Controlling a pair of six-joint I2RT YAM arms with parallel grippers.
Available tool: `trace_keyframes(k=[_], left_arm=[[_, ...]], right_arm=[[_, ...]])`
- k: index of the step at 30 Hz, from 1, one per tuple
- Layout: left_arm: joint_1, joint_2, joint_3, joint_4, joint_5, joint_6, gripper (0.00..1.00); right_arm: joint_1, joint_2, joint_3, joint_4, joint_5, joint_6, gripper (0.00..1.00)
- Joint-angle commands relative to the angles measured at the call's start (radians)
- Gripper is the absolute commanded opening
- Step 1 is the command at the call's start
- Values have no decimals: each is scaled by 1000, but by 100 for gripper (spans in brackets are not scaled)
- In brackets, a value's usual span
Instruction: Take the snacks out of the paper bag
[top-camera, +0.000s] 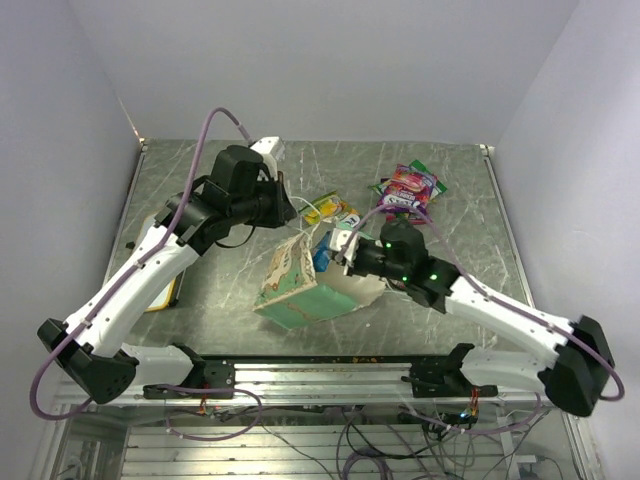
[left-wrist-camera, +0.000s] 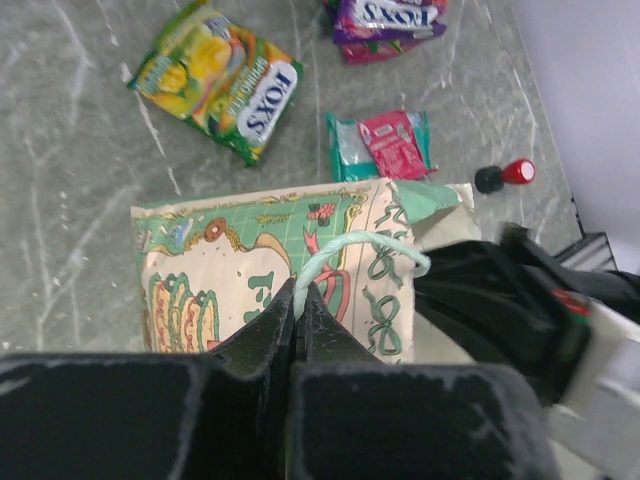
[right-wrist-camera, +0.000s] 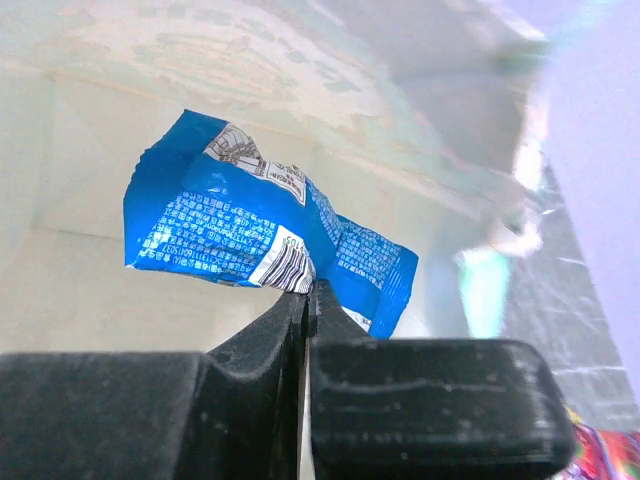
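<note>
The mint-green paper bag (top-camera: 300, 285) lies on its side mid-table, mouth toward the right arm. My left gripper (left-wrist-camera: 297, 288) is shut on its string handle (left-wrist-camera: 350, 243) above the cream printed front (left-wrist-camera: 230, 280). My right gripper (right-wrist-camera: 308, 292) is at the bag's mouth, shut on the edge of a blue packet (right-wrist-camera: 240, 235), which also shows in the top view (top-camera: 322, 255). Outside the bag lie a yellow-green packet (left-wrist-camera: 217, 78), a teal-red packet (left-wrist-camera: 383, 143) and a pink-purple packet (left-wrist-camera: 385, 20). In the top view the pink-purple packet (top-camera: 408, 188) lies far right.
A small red-topped black button (left-wrist-camera: 505, 174) lies right of the teal-red packet. A wood-framed board (top-camera: 165, 290) lies at the table's left edge under the left arm. Walls close in the back and both sides.
</note>
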Motion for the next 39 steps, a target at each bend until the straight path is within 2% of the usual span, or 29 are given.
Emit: trace_keyframes(k=[1,4,7,11,15,19,22,24,27,29,31,33,37,39], left_arm=[[19,-29,38,-12,-90,67,7],[39,-32,24,1,-91,49,7],[84,-16,32,15,-78,12,7],[155,-6,16,78,-31,-30,7],[210,9,25,12,-73,-56,7],[243,-17,-14,-51,-89,-68,7],[256,-54,-37,-78,-94,-83,7],[259,-66,-32,-97,-97,-92,13],[259,-70,-1,-140,-101,-100,31],[258,-68,23,-177,-113,-105,45],[260,-72,40,-205,-128,-106,54],[260,-84,46,-218,-146,-105,57],[265,-91,62,-244,-163,-104,52],[265,-90,85,-271,-179,-107,59]], right_arm=[[-9,-137,60,-177,14,-4,0],[-10,-189,81,-258,-3,30,0],[-10,-242,124,-299,92,98,0],[-10,-240,245,-325,373,233,0],[-11,-164,388,-369,650,334,0],[-41,-83,474,-440,860,448,0],[-117,-18,463,-526,834,525,0],[-179,40,436,-598,778,604,0],[-268,132,394,-622,681,703,0],[-309,219,385,-632,656,750,0],[-318,266,356,-612,649,764,0],[-352,293,310,-573,651,788,0],[-359,352,283,-561,624,814,0],[-359,372,285,-575,611,826,0]])
